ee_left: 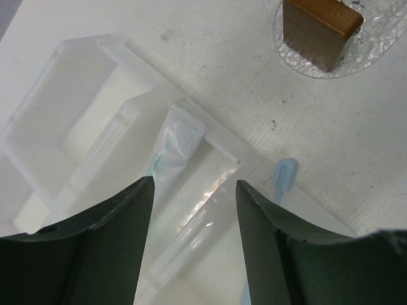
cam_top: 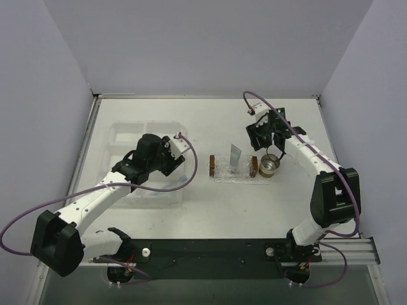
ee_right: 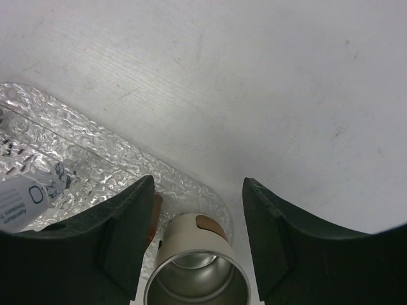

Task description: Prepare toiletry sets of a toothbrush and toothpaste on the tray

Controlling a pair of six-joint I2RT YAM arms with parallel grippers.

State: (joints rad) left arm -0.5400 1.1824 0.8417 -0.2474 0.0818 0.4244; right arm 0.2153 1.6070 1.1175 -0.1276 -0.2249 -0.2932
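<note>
We think the job is only partly done. One toothpaste tube lies on the tray, near the middle. We see no toothbrush on the tray, so no set is finished yet.

The toothbrush is well away from the tray, to its left, at the clear box. Its rounded end and some of its handle show. It is thin, light blue and a bit see-through. A second toothpaste tube lies in a slot of that box, also left of the tray. It is pale and soft-looking, with a flat end and some green at the other end.

The left gripper hangs over the box, left of the tray. Its fingers are apart and hold nothing. The second tube is below the gap between them, and the toothbrush is just beside one finger.

The right gripper is at the tray's right end. Its fingers are apart, above a small metal cup and clear of it. We do not see them squeezing it. We cannot tell if the cup stands on the tray's edge or just beside it.

The tray is clear, bumpy and sparkly, with a brown handle at each end.

What is left: bring the toothbrush over to the tube on the tray
</note>
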